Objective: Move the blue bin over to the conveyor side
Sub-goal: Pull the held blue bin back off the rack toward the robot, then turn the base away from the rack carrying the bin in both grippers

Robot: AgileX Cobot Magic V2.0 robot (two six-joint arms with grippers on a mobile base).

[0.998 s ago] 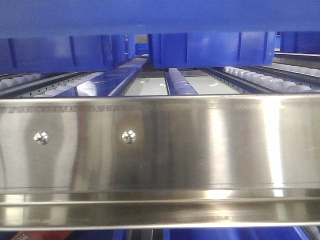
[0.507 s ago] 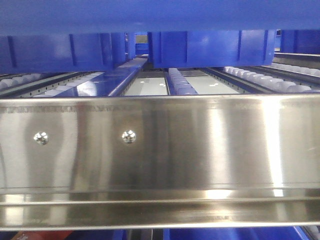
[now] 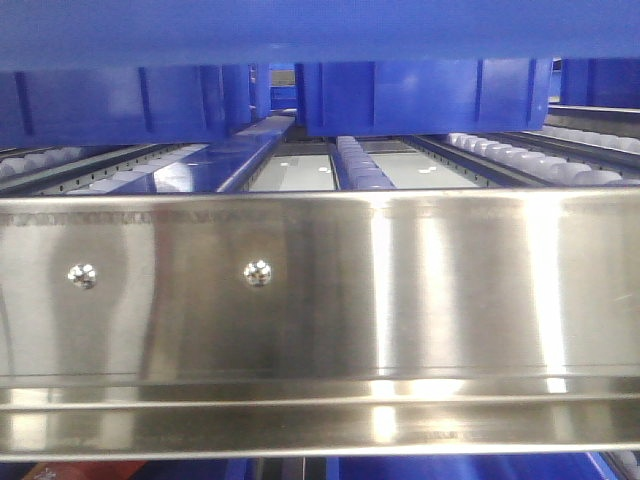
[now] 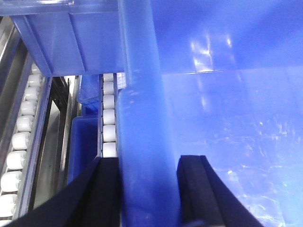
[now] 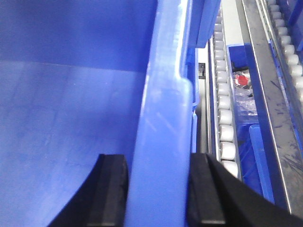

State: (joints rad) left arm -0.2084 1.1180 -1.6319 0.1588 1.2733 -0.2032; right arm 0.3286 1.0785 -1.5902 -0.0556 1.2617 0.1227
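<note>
The blue bin (image 4: 227,118) fills most of the left wrist view, with its thick left rim running up the middle. My left gripper (image 4: 149,161) straddles that rim, one black finger (image 4: 102,189) outside the wall and one inside, both pressed against it. In the right wrist view the blue bin (image 5: 71,104) shows its floor and right rim. My right gripper (image 5: 158,158) is shut on that rim in the same way. A broad blue band (image 3: 320,30) crosses the top of the front view. The conveyor belt is out of view.
A shiny steel rail (image 3: 320,290) with two screws spans the front view. Behind it stand other blue crates (image 3: 420,95) on white rollers (image 3: 580,170). Rollers (image 4: 109,123) run left of the bin and rollers (image 5: 222,94) run right of it. A lower crate holds red contents (image 5: 241,81).
Nothing has clearly moved. A new bright reflection streak shows on the steel rail right of centre.
</note>
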